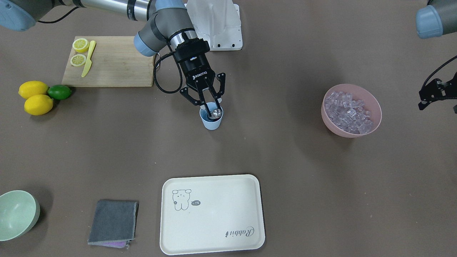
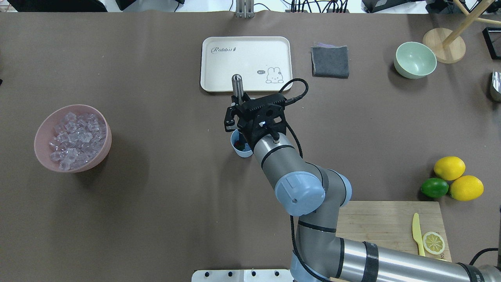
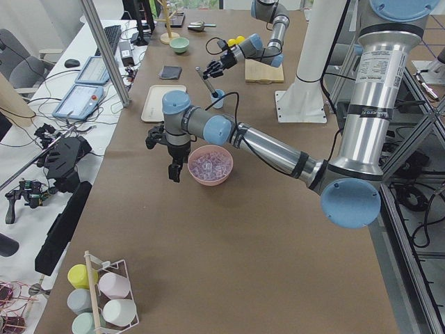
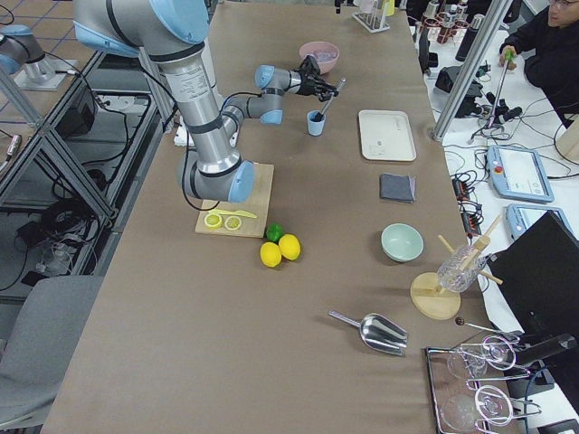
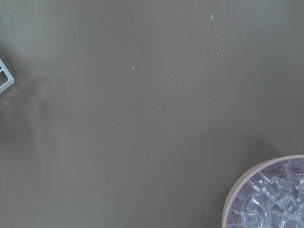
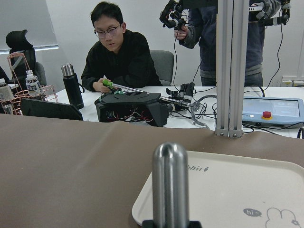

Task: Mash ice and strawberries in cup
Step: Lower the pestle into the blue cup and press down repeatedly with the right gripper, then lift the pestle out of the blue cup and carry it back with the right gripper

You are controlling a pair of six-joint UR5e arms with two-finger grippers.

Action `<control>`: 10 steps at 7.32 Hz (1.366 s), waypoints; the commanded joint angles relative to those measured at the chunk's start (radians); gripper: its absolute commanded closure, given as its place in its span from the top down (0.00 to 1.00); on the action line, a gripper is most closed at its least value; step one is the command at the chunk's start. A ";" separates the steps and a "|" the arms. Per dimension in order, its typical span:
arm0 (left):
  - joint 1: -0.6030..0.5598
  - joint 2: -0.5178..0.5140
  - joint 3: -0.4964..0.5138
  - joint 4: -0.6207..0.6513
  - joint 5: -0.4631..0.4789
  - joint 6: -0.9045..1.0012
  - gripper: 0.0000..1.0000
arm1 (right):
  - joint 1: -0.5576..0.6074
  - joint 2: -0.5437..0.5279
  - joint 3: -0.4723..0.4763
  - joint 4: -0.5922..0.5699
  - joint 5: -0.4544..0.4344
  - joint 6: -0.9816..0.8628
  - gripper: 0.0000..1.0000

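The light blue cup (image 1: 211,122) stands mid-table. My right gripper (image 1: 210,104) hangs just above it, shut on a metal muddler (image 1: 216,113) whose lower end is down in the cup. In the overhead view the muddler's rounded top (image 2: 236,83) leans toward the tray, and a small red patch, the strawberry (image 2: 243,145), shows inside the cup (image 2: 236,148). The ice (image 1: 348,110) fills a pink bowl (image 1: 375,107). My left gripper (image 3: 173,171) hovers beside that bowl; it is open.
A cream tray (image 1: 214,242) lies in front of the cup, with a grey cloth (image 1: 113,221) and a pale green bowl (image 1: 16,214) further along. Two lemons (image 1: 34,89) and a lime (image 1: 59,92) sit by a cutting board (image 1: 117,67) with lemon halves and a yellow knife (image 1: 88,59).
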 commanded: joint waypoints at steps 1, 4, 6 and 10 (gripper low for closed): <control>-0.001 0.002 -0.004 0.000 0.001 0.000 0.97 | -0.008 0.000 0.002 0.002 0.003 -0.001 0.00; -0.002 0.004 -0.004 0.000 0.001 0.000 0.97 | 0.007 0.006 0.196 -0.173 0.058 -0.011 0.00; -0.002 0.004 -0.003 0.000 0.006 -0.002 0.97 | 0.047 -0.003 0.251 -0.292 0.107 -0.011 0.00; -0.001 -0.004 0.004 -0.002 0.000 -0.015 0.97 | 0.335 -0.230 0.252 -0.298 0.657 -0.008 0.00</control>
